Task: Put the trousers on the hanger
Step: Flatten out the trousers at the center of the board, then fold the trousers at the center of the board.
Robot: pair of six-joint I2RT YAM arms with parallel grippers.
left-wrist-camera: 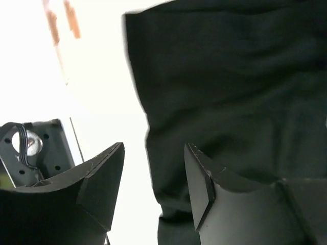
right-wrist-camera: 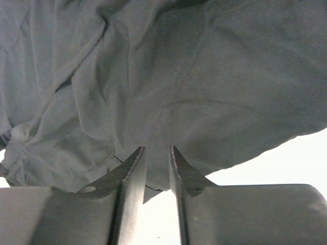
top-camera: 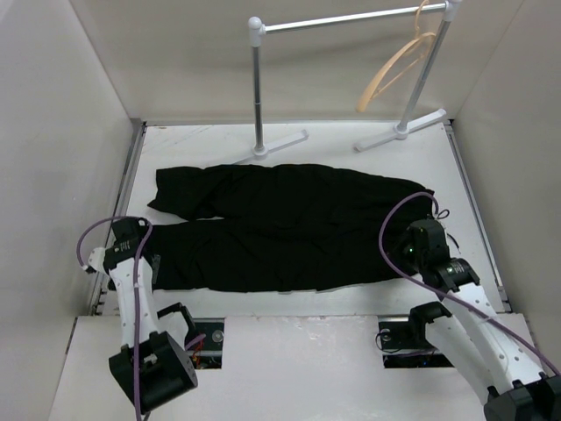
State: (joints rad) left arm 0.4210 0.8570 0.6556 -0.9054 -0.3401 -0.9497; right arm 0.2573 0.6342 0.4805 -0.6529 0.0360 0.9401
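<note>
Black cloth trousers (top-camera: 289, 230): They are laid flat across the white surface (top-camera: 333, 160), with the two leg ends to the left.
Thin tan wooden hanger (top-camera: 394, 66): It is hung by its hook on the white-and-silver pole rack (top-camera: 351, 17) at the back, well apart from the trousers. No cloth is on it yet.
Trouble on the left: Only the very edge of a leg end is lined up with the gap. If just a thin bit is pinched, the cloth could be pulled free when it is lifted.
Trouble on the right: The gap is so thin that a thick fold may not fit in. The cloth could be pushed along and not grabbed.
Trouble later: The trousers are long and floppy, so they could be bunched up or dropped if one end is lifted alone. The hanger is hung loose, so it could be knocked off the rack.
Left gripper (left-wrist-camera: 153, 150): Its fingers (left-wrist-camera: 102, 184) are held wide apart. Nothing is held. The trouser edge is seen in the gap; whether it is touched cannot be told.
Right gripper (right-wrist-camera: 157, 149): Its fingers (right-wrist-camera: 134, 168) are held close together, with only a thin gap. Nothing is seen pinched. The tips are pointed at the cloth near its edge.
</note>
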